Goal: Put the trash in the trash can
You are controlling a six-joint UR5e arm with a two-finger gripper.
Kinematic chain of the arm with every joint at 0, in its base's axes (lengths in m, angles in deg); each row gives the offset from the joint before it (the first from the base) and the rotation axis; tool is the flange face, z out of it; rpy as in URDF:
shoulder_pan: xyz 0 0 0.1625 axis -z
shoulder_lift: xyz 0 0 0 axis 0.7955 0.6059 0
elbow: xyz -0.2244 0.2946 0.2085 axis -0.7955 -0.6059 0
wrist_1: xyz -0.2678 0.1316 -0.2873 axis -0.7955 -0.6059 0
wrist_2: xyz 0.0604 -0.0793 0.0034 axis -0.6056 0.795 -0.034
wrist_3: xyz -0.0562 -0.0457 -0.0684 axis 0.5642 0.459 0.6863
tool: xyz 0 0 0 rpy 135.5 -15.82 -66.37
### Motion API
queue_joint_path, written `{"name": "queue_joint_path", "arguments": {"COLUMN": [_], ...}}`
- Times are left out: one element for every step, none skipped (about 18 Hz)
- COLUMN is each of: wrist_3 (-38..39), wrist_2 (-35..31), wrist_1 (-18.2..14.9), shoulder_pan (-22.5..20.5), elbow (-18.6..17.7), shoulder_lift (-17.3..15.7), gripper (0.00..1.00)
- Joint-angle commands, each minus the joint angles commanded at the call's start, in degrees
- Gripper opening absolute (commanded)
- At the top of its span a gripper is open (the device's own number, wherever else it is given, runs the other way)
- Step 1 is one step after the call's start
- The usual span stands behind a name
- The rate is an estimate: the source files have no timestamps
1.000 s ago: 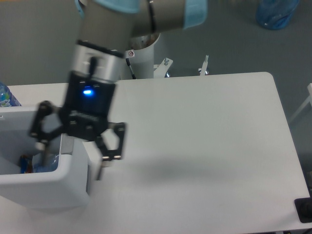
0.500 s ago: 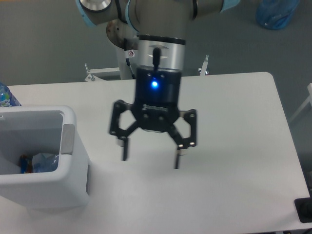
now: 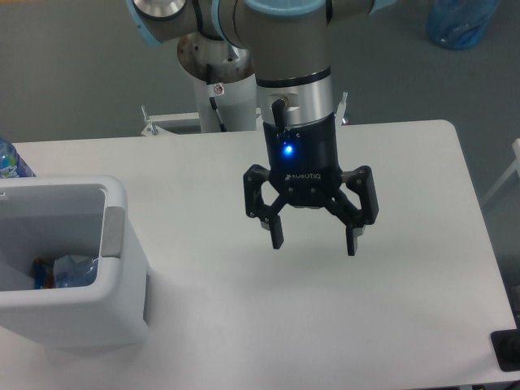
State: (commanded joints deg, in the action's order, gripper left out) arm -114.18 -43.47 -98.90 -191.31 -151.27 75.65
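Our black two-finger gripper [image 3: 313,241] hung spread and empty over the smooth white worktop [image 3: 406,284]; the crushed clear plastic bottle [image 3: 69,272] lay inside the boxy white plastic trash can [image 3: 77,313] at the worktop's left edge.

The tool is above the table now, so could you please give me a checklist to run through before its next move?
1. Tool open: ok, fingers spread wide.
2. Tool empty: ok, nothing between the fingers.
3. Bottle in the bin: ok, crushed bottle lies at the bottom.
4. Paper wad in the bin: cannot tell, no wad shows on the table, and much of the bin's inside is hidden.
5. Tool clear of the bin: ok, it hangs well to the side, over bare table.
6. Upright bottle left alone: ok, it stands behind the bin at the picture's edge.
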Motion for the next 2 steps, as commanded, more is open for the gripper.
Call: {"name": "queue_joint_path", "arguments": {"wrist_3": [0.1, 0.1], "wrist_2": [0.0, 0.0], "wrist_1": [0.0, 0.0], "shoulder_pan": [0.0, 0.0], "elbow": [0.0, 0.0], "shoulder_lift": [0.0, -0.1], "gripper": [1.0, 1.0]}}
